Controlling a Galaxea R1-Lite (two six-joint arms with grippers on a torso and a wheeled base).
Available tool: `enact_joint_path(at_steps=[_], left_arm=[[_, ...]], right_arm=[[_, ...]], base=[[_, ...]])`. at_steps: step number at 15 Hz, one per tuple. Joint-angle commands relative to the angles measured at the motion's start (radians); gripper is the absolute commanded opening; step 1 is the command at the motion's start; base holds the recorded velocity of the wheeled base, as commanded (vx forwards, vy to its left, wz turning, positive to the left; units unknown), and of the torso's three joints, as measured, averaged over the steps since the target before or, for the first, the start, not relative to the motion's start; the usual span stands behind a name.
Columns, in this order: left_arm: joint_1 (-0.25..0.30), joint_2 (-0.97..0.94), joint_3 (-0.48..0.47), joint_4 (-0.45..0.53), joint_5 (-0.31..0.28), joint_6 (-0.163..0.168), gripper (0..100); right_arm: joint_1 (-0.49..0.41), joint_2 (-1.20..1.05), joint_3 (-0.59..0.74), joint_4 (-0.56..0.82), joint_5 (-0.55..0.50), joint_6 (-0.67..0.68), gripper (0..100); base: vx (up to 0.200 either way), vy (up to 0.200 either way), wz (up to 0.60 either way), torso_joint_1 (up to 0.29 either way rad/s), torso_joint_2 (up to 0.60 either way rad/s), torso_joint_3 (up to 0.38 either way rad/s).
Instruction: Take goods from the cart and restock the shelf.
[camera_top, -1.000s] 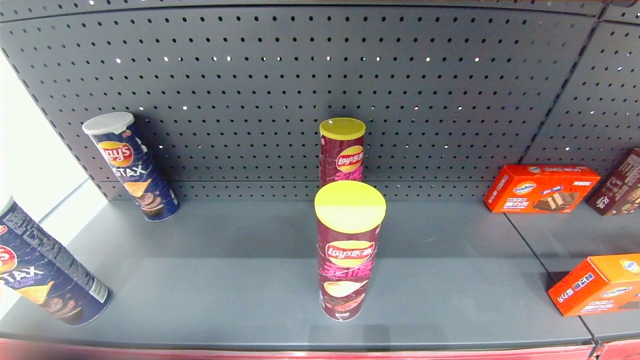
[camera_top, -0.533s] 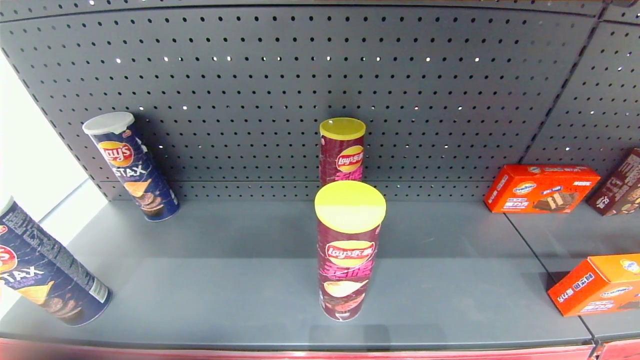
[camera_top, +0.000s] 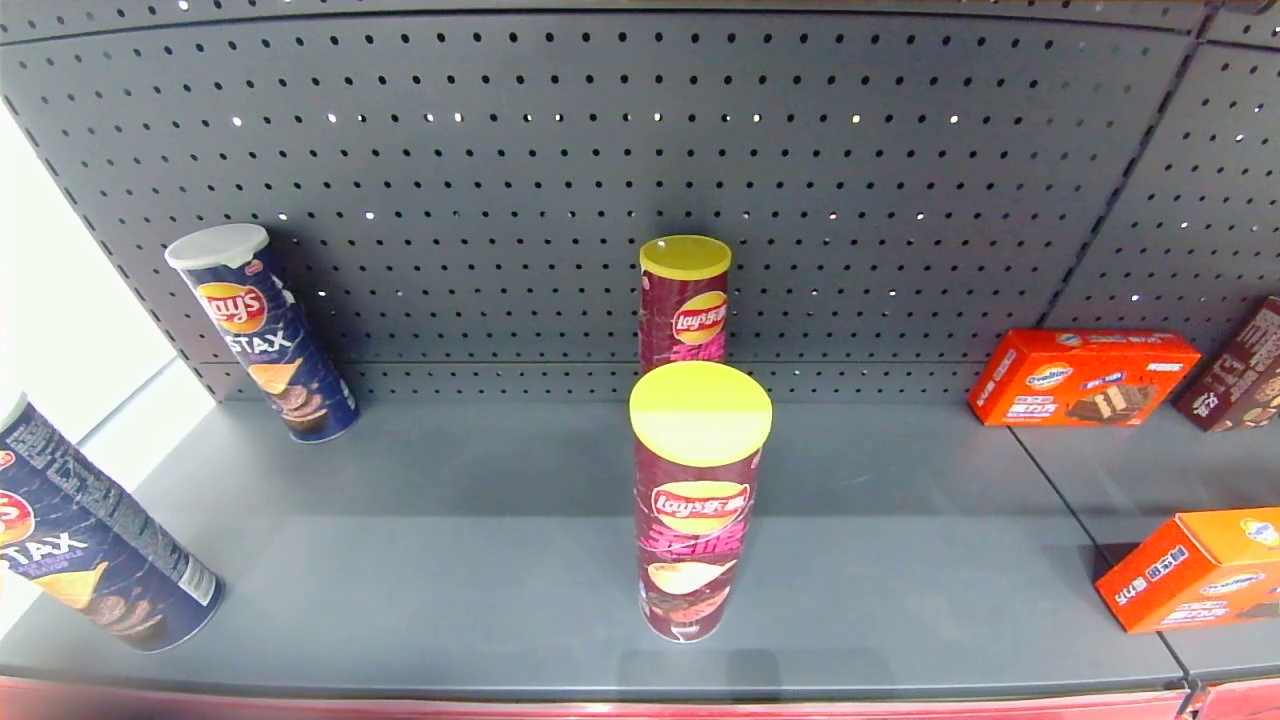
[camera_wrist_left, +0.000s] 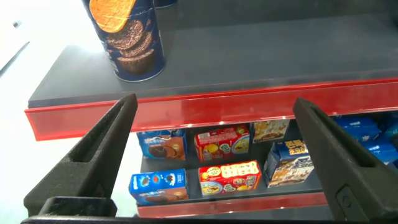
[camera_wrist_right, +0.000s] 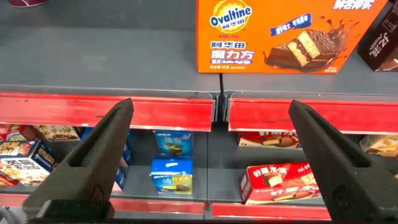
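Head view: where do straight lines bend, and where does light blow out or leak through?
In the head view, hole rows on the pegboard bow upward and the rear dark blue can leans outward; light shines through some holes; the far left washes out white.

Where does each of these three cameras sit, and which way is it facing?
Head view: on the robot's head, facing forward and down onto the grey shelf.
Left wrist view: on the left arm, facing the shelf's front past the open left gripper, toward the blue can.
Right wrist view: on the right arm, facing past the open right gripper toward the orange box.
Shared: the head view shows that can front-left, that box front-right.
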Motion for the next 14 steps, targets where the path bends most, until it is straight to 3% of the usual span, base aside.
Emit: enact_joint_path(at_steps=[1, 14], left_arm=[[0.0, 0.002, 0.0, 0.0, -0.001, 0.0, 100], [0.0, 0.002, 0.0, 0.0, 0.001, 0.0, 100]], right_arm=[[0.0, 0.001, 0.0, 0.0, 0.0, 0.0, 100], [0.0, 0.001, 0.0, 0.0, 0.0, 0.0, 100]], base=[[0.0, 0.0, 0.0, 0.0, 0.0, 0.0], [-0.015, 0.0, 0.0, 0.0, 0.0, 0.001]])
